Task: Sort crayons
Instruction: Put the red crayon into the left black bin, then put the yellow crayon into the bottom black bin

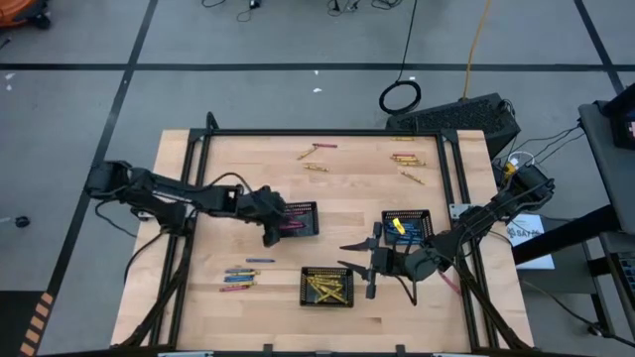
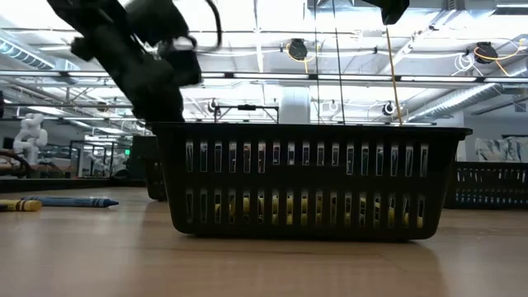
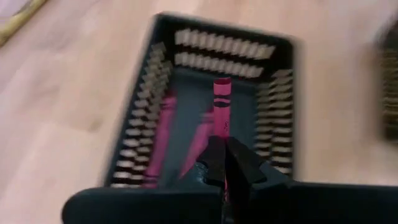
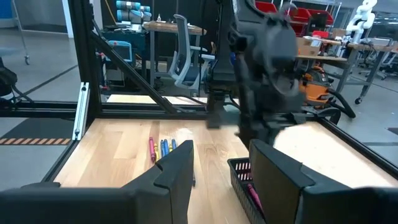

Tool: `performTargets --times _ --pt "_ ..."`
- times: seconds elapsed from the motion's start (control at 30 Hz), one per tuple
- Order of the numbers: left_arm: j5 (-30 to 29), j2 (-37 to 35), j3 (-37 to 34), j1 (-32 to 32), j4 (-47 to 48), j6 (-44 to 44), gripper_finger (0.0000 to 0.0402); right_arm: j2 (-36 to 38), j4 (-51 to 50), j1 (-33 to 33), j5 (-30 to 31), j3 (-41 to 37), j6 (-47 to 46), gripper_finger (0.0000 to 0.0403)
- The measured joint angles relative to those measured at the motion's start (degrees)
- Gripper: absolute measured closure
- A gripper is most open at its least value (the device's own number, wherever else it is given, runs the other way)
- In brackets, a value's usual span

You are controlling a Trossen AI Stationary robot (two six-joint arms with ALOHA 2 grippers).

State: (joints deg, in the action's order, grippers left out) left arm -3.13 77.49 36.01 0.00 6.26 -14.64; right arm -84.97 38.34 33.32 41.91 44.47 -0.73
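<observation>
My left gripper (image 1: 273, 226) is at the left end of a black mesh tray (image 1: 301, 218) that holds pink crayons (image 3: 160, 134). It is shut on one pink crayon (image 3: 221, 106), which points out over the tray's inside. My right gripper (image 1: 355, 256) is open and empty above the table between the tray of yellow crayons (image 1: 327, 286) and the tray with blue crayons (image 1: 407, 226). In the right wrist view its fingers (image 4: 180, 168) stand partly open. My left gripper pinches the pink crayon near its back end (image 3: 222, 132) between its two fingers. The crayon lies along the fingers and sticks out past their tips. The fingers come from the table's left, slanting down. The crayon is lifted clear, above the tray's floor.
Loose crayons lie at the near left (image 1: 243, 276), at the far middle (image 1: 316, 151) and at the far right (image 1: 407, 164). A pink one (image 1: 448, 283) lies by the right arm. In the low view the yellow tray (image 2: 313, 181) fills the front, with a blue crayon (image 2: 70, 200) to its left.
</observation>
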Motion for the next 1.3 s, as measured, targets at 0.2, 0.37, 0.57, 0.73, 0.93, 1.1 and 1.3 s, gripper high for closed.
performTargets --times 0.2,0.37,0.57,0.73,0.93,1.1,1.3 --pt "-0.6 5.4 3.4 3.2 2.4 3.4 0.0401 0.0 0.3 0.0 0.0 0.0 0.0 0.0261" --pt "-0.4 7.4 7.2 3.4 5.9 7.3 0.0384 0.0 0.4 0.0 0.0 0.0 0.0 0.0261" --pt "-1.5 7.4 12.4 3.4 17.5 9.6 0.0317 0.0 0.1 0.0 0.0 0.0 -0.1 0.0261" --pt "-6.8 4.5 16.0 3.0 28.6 9.0 0.0290 0.0 -0.8 0.0 0.0 0.0 -0.1 0.0261" --pt "-21.6 -5.2 12.5 0.0 30.8 8.6 0.0288 0.0 -5.8 -0.1 1.7 0.0 -2.4 0.0261" --pt "-28.7 -15.7 4.1 -3.5 28.4 2.4 0.0288 0.0 -17.0 -1.0 6.3 0.0 -13.6 0.0261" --pt "-31.6 -25.5 -9.0 -8.9 20.1 -5.6 0.0288 0.0 -27.7 -6.1 6.0 0.0 -29.7 0.0261"
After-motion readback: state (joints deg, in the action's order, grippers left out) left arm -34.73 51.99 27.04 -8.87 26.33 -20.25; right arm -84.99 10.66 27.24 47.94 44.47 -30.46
